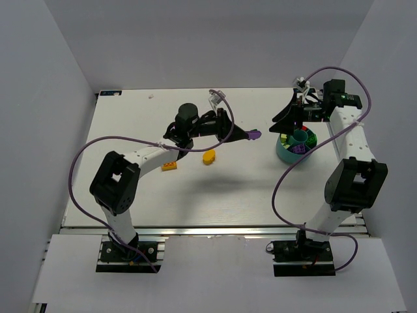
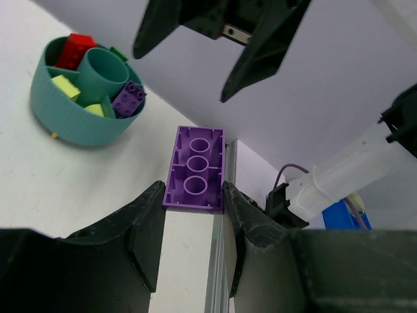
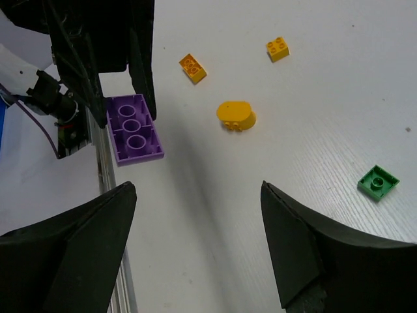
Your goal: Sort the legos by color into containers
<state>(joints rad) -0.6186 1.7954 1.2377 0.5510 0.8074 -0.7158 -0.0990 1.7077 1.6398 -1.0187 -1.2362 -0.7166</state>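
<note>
The brick (image 2: 194, 169) is purple, the bowl (image 2: 71, 127) teal.

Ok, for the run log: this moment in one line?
left gripper: holds purple brick | right gripper: open near bowl | loose: oval, orange brick, yellow brick, green brick

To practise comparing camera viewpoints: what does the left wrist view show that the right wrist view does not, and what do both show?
Only the left wrist view: the teal bowl holding a red brick, lime bricks and a small purple brick.
Only the right wrist view: an orange brick, a yellow brick, an oval orange-yellow piece and a green brick, loose on the table.
Both: the large purple brick, gripped by the left end effector.
</note>
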